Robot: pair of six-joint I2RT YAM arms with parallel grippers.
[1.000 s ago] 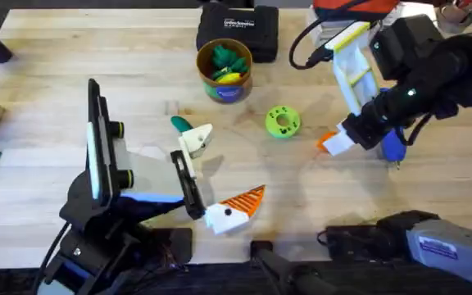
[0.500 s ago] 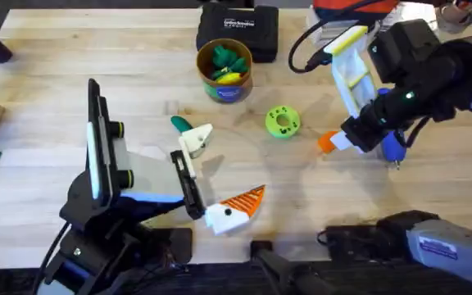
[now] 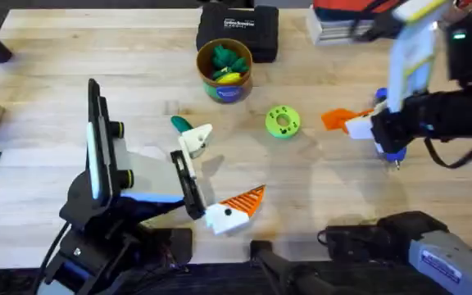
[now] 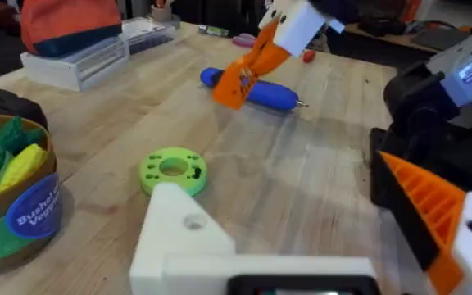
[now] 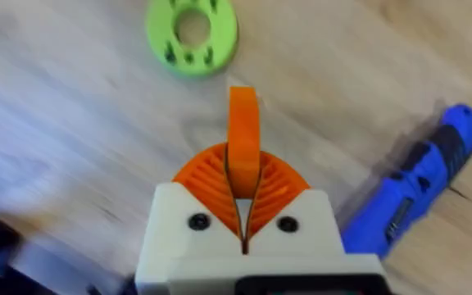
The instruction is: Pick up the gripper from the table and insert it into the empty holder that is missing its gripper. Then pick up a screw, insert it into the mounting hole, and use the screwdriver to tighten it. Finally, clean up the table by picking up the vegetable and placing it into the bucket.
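The right end effector (image 5: 242, 215) has its two orange ribbed pads pressed together on the gripper (image 5: 243, 135), the loose orange finger standing out past their tips; just beside it on the table (image 3: 72, 65) lies the blue screwdriver (image 5: 416, 190); a little beyond the gripper's tip sits a flat green ring-shaped disc (image 5: 192, 35); well apart across the table, the left end effector (image 3: 211, 176) stands spread, one side carrying an orange wedge (image 3: 246, 199) and the other the plain white holder (image 3: 195, 140) with nothing in it; touching or just beside the holder lies the dark teal vegetable (image 3: 179, 124); past it stands the bucket (image 3: 228, 92) with green and yellow toys inside.
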